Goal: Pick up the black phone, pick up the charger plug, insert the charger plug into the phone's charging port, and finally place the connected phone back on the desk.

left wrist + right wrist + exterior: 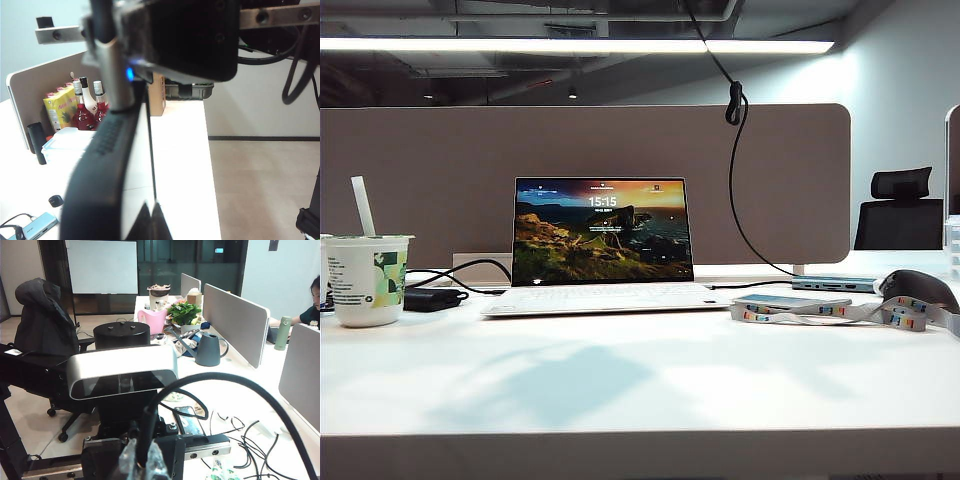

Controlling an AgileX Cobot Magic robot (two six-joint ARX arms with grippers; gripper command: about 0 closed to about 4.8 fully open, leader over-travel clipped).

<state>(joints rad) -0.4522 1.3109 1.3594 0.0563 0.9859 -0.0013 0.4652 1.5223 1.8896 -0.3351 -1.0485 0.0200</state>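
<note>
The exterior view shows the desk and what lies on it: one open laptop in the middle, one paper cup at the far left with one black power brick beside it, and to the right one pale slab with a colourful lanyard, one flat hub and one dark mouse. Both arms are out of its frame.

Only the wrist views show the grippers. In the left wrist view the left gripper is up above the desk, its jaws narrow and clamped on the black phone, which runs edge-on toward the camera with a row of small holes along its edge. Below it lie the same hub and, farther off, a few bottles.

In the right wrist view the right gripper is closed tight on one black cable that arches away over the camera. The charger plug seems to sit down between the pads, too hidden to be sure.
</note>
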